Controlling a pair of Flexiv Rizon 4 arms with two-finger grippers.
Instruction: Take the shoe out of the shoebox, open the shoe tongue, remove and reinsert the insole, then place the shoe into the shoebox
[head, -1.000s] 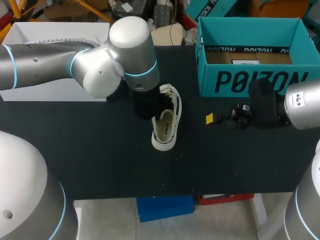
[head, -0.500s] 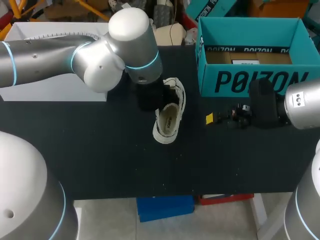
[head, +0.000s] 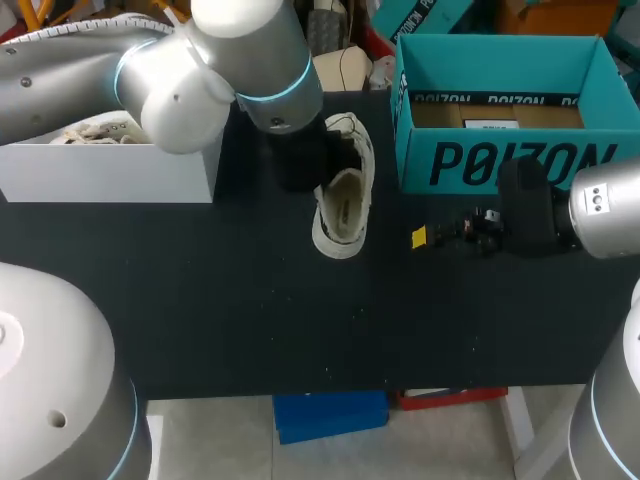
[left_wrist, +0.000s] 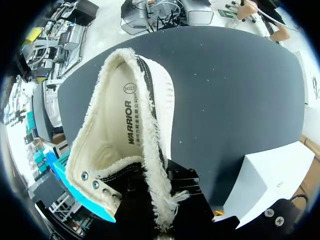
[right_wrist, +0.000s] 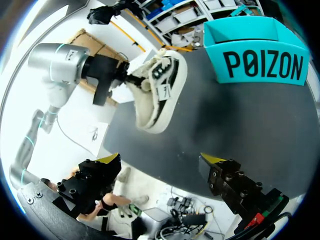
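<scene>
A cream-white shoe (head: 342, 205) with a frayed collar hangs over the table in front of the teal shoebox's (head: 510, 160) left corner, heel towards me. My left gripper (head: 322, 168) is shut on the shoe's side wall near the eyelets; in the left wrist view the shoe (left_wrist: 125, 135) shows its insole, with the wall pinched in the left gripper (left_wrist: 157, 202). My right gripper (head: 440, 237) stands open high over the table in front of the box, nothing between its fingers. From the right wrist view the right gripper (right_wrist: 160, 160) faces the raised shoe (right_wrist: 157, 92) and the box (right_wrist: 262, 62).
A white open box (head: 110, 170) with something pale inside stands at the table's far left, beside my left arm. The black tabletop (head: 300, 320) stretches bare towards the near edge. The teal box holds brown cardboard on its floor.
My left arm has raised the shoe almost straight up. The white box's inside has come into sight. The right arm has not moved.
</scene>
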